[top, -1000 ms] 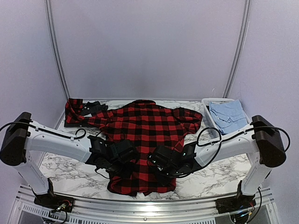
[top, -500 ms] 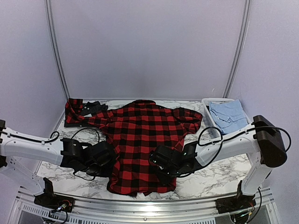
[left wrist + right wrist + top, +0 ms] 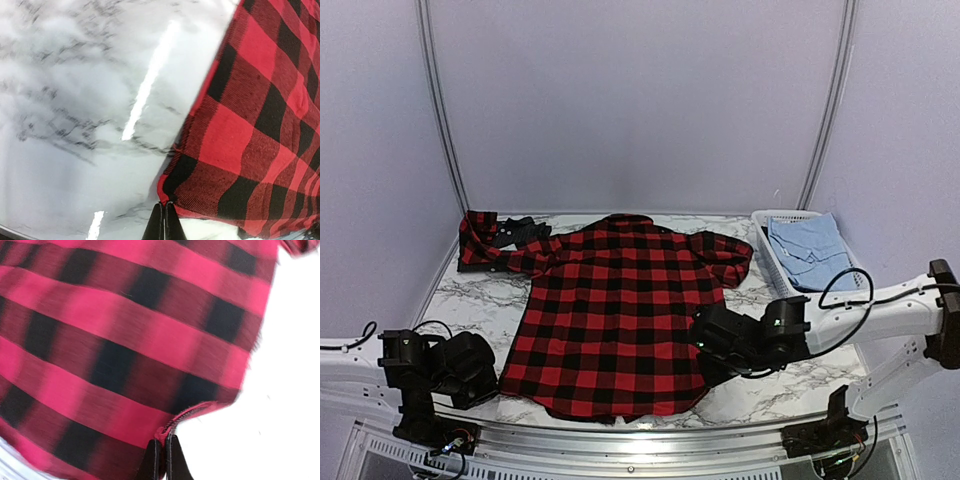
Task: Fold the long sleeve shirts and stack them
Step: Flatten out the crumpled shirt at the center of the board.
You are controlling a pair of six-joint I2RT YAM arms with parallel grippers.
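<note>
On the marble counter [image 3: 460,300] one red-and-black plaid shirt [image 3: 615,310] lies flat. Its long way runs from near to far, with the collar at the far side. The left fingers [image 3: 157,226] are closed on its near left corner. The right fingers [image 3: 173,461] are closed on its near right edge.

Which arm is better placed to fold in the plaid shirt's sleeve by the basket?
Right: the right tool pinches the plaid shirt's edge on the basket side; the left tool is at the opposite hem corner.
</note>
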